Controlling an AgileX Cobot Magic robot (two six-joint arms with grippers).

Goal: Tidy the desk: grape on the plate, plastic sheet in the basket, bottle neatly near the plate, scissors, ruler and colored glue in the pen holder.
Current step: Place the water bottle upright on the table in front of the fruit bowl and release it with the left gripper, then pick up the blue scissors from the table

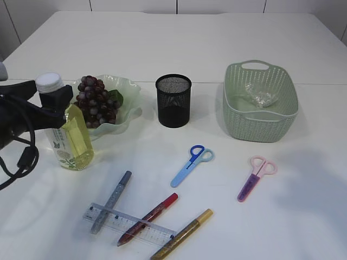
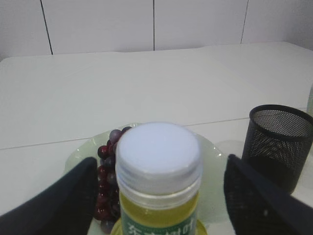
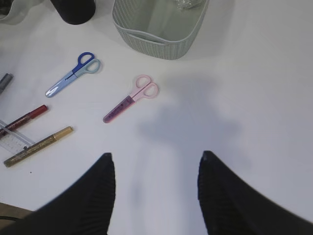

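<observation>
Standing at the left of the frame beside the plate (image 1: 133,108), the bottle (image 1: 68,135) looks rigid, slick, liquid-heavy; the left gripper (image 2: 159,196), fingers spread, straddles its neck without touching, a sound grasp point.

White-capped bottle (image 2: 159,181) fills the lower centre between the left gripper's (image 2: 159,196) spread fingers (image 2: 63,205), grapes (image 2: 105,166) behind, pen holder (image 2: 279,144) at right.
</observation>
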